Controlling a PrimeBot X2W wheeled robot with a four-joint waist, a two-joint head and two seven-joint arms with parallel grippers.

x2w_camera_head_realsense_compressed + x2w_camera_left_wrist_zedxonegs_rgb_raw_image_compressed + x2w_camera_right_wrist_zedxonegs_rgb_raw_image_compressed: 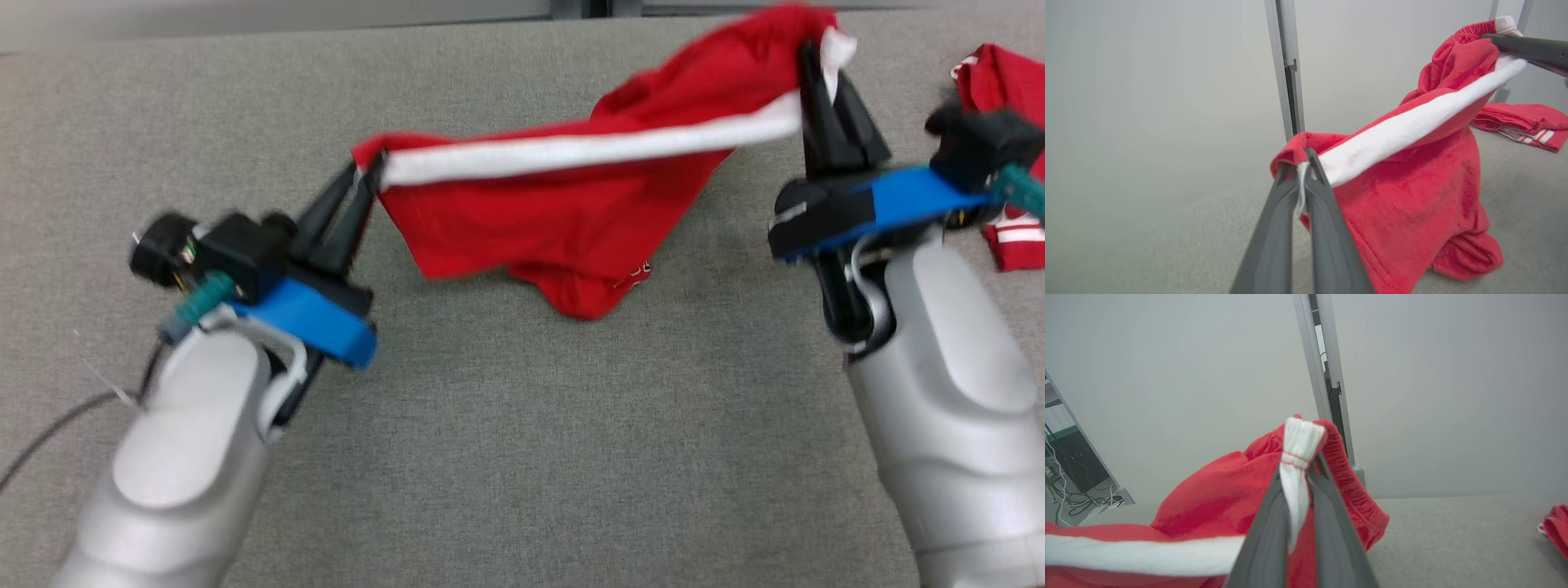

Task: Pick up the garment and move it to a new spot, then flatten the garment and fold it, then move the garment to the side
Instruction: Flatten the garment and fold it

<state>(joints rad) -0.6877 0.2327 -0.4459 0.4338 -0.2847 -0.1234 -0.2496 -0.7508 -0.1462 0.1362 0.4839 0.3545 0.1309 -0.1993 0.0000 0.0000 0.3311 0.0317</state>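
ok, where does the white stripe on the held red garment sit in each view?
Head view: white stripe runs across the upper middle, left hand up to right hand.
Left wrist view: slants from centre to upper right.
Right wrist view: along lower left, bunched at centre.
Shared landmark: second red garment, at the right in all three.

A bench (506, 457) covered in grey, rough-woven fabric runs across the whole head view, up to a pale wall along the top edge. The sagging low end of a red garment (571, 237) with a white band rests on the bench just above centre. A second red cloth (1000, 77) with white stripes lies flat at the right edge.
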